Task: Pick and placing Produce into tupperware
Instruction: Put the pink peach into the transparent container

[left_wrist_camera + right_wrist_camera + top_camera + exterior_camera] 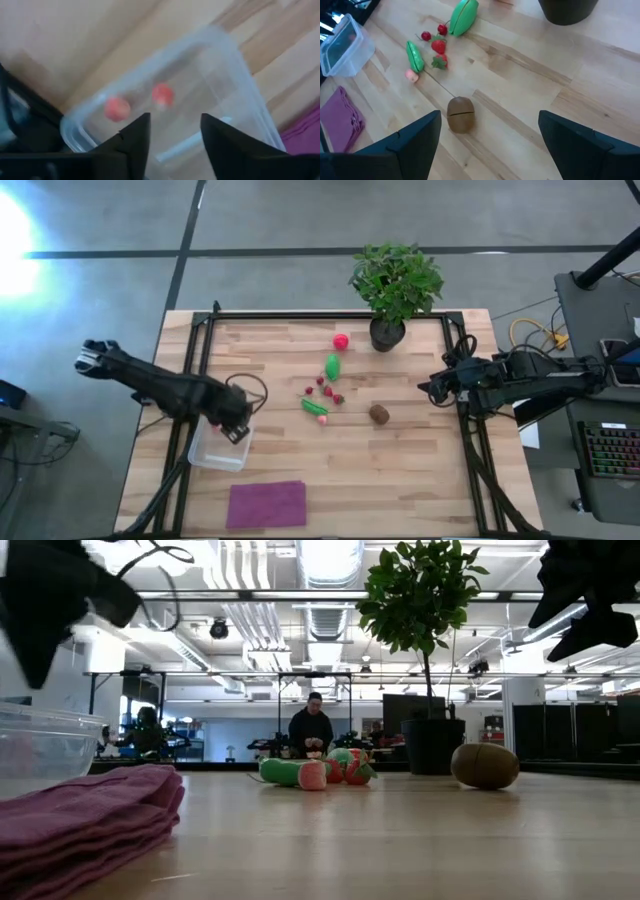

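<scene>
The clear tupperware (212,448) sits on the table near the left edge; two small red pieces (162,94) lie in it. My left gripper (238,430) hangs open just above its right end, empty. Several produce pieces lie mid-table: a green oval (332,365), a red ball (341,340), small red berries (328,390), a long green piece (315,408) and a brown kiwi ball (379,414). My right gripper (432,388) is open and empty at the right side, above the table, right of the kiwi (460,114).
A potted plant (392,290) stands at the far edge. A folded purple cloth (266,504) lies near the front edge, below the tupperware. Black frame rails run along the table's left, right and far sides. A person stands in the room beyond (312,728).
</scene>
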Controlling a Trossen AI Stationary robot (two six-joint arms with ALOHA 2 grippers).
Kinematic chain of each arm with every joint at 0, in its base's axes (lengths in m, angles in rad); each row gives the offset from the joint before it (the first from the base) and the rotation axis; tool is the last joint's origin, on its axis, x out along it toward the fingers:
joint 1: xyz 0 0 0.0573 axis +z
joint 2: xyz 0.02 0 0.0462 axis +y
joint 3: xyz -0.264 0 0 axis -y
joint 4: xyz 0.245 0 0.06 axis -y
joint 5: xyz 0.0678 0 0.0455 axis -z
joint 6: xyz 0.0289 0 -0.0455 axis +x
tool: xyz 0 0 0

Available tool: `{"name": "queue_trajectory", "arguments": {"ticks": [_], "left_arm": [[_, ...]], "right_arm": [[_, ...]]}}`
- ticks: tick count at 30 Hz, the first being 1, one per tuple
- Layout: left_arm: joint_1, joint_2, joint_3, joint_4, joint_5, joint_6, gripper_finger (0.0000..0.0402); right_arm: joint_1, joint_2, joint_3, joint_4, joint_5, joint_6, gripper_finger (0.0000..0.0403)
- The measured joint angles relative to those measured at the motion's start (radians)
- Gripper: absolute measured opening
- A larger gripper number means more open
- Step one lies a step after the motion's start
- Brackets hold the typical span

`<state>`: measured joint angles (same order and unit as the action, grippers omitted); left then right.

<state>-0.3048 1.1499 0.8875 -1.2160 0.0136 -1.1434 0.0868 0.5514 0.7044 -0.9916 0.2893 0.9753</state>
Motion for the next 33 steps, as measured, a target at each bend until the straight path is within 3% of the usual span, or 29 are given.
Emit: {"name": "queue_trajectory", "arguments": {"ticks": [3,6,9,13,19,22,25,33], "left_arm": [[-0.033,0.025,-0.011,0.001,0.003,-0.079,0.0203],[-0.033,0.06,0.019,0.016,-0.01,-0.032,0.0231],[-0.033,0.089,0.101,0.165,-0.076,0.206,0.0237],[-0.013,0.164,0.167,0.342,-0.239,0.591,0.0229],[0.061,0.365,0.169,0.511,-0.18,1.048,0.0209],[0.072,0.464,0.192,0.527,-0.214,1.259,0.0198],[0.108,0.549,0.233,0.529,-0.228,1.304,0.0187],[0.206,0.665,0.359,0.626,-0.12,1.371,0.0153]], "right_arm": [[0.0,0.0,0.0,0.0,0.0,-0.005,0.0325],[0.0,0.0,0.0,0.0,0.0,-0.007,0.0325],[0.0,0.0,0.0,0.0,0.0,-0.007,0.0325],[0.0,0.0,0.0,0.0,0.0,-0.007,0.0325],[0.0,0.0,0.0,0.0,-0.001,-0.002,0.0325],[0.0,0.0,0.0,0.0,-0.01,0.01,0.0325],[0.0,0.0,0.0,0.0,-0.014,0.019,0.0325],[0.0,0.0,0.0,0.0,-0.014,0.021,0.0325]]}}
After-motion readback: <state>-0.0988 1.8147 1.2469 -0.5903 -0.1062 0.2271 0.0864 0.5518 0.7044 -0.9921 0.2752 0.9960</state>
